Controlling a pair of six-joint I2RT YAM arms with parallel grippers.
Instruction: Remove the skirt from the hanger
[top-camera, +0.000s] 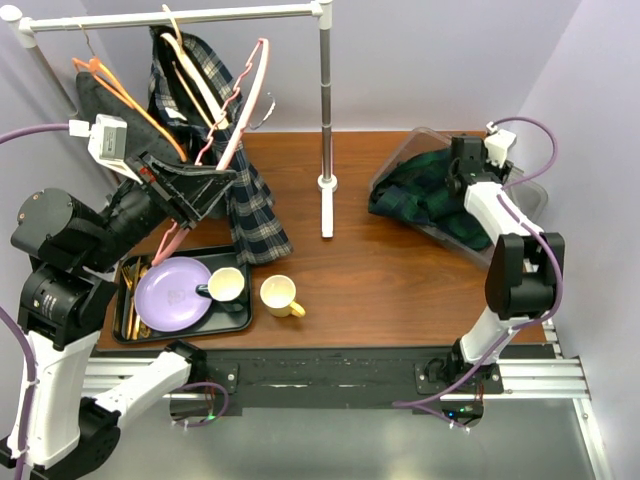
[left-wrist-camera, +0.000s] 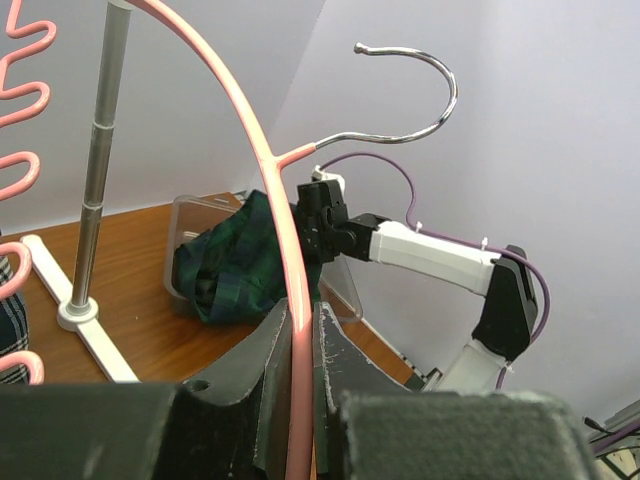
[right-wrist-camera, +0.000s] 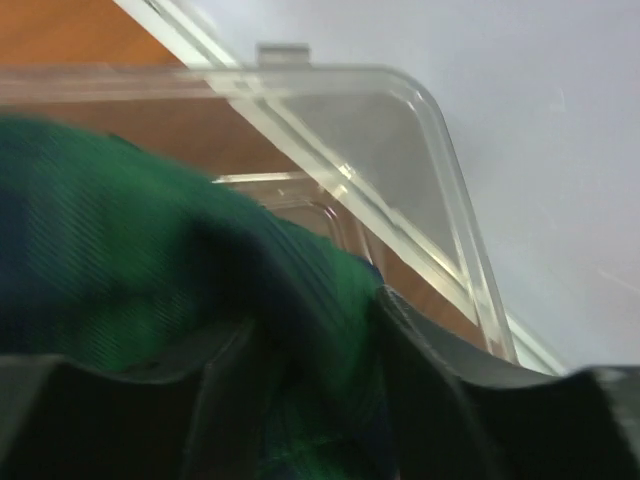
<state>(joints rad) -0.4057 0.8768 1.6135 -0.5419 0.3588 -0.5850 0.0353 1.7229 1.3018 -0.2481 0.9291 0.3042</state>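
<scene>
My left gripper (top-camera: 215, 183) is shut on the pink hanger (top-camera: 245, 100), holding it tilted above the table's left side. In the left wrist view the hanger's pink rod (left-wrist-camera: 275, 180) runs between my fingers (left-wrist-camera: 300, 320), and its metal hook (left-wrist-camera: 430, 120) is free in the air. The dark green plaid skirt (top-camera: 420, 190) lies bunched in a clear plastic bin (top-camera: 400, 155) at the back right, off the hanger. My right gripper (top-camera: 462, 165) is just above the bin. Its fingers (right-wrist-camera: 310, 330) are open around a fold of the green skirt (right-wrist-camera: 150, 250).
A clothes rack, with a top rail (top-camera: 200, 15) and a pole (top-camera: 326, 100), stands at the back. Orange (top-camera: 110, 85) and cream (top-camera: 195, 70) hangers hang on it. A navy-white plaid garment (top-camera: 255, 215) drapes to the table. A black tray (top-camera: 235, 320) holds a purple plate (top-camera: 170, 293) and a cup. A yellow mug (top-camera: 278, 295) stands beside the tray.
</scene>
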